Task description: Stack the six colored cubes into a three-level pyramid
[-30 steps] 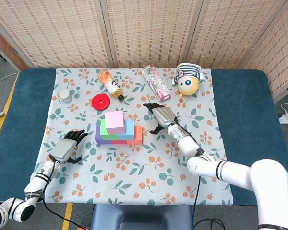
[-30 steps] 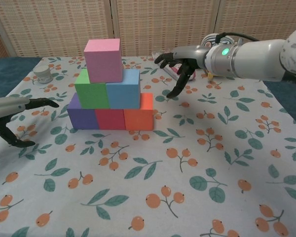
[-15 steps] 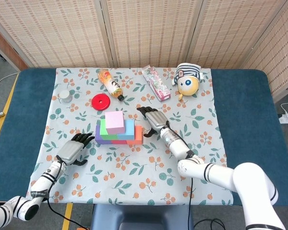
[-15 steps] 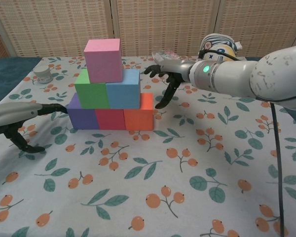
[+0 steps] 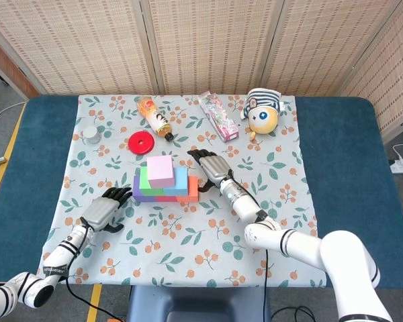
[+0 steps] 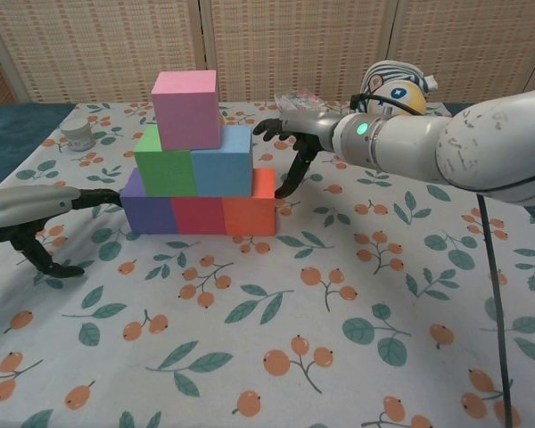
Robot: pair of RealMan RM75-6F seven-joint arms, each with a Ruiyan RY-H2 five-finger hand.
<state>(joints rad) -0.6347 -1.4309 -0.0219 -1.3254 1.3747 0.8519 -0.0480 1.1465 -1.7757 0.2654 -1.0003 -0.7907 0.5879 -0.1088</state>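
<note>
Pyramid: complete in form. Purple cube (image 6: 146, 212), red cube (image 6: 199, 216) and orange cube (image 6: 251, 209) make the base row; green cube (image 6: 163, 162) and blue cube (image 6: 224, 160) sit on them; pink cube (image 6: 186, 108) tops the stack, centred over the seam.

Location: middle of the floral tablecloth (image 5: 188, 235), in front of the red disc (image 5: 142, 142).

Right hand (image 6: 290, 143): fingers spread, holding nothing. Over the last second it has come in from a little to the right and now sits just beside the orange cube's right face; fingertips look to be touching that face, but the chest view is too oblique to be sure.

Left hand (image 6: 45, 223): empty, fingers apart, palm low on the cloth. It has also advanced, its fingertips now at or almost at the purple cube's left face.

Reading: both hands have closed in on the base row from opposite sides. Probably a squaring-up squeeze of the bottom level, stacking itself being done.

Risk: uneven push could shift the base and tip the pink cube.

Bystanders: bottle (image 5: 155, 118), plush toy (image 5: 262, 113), small jar (image 5: 91, 135), all well apart from the stack.
</note>
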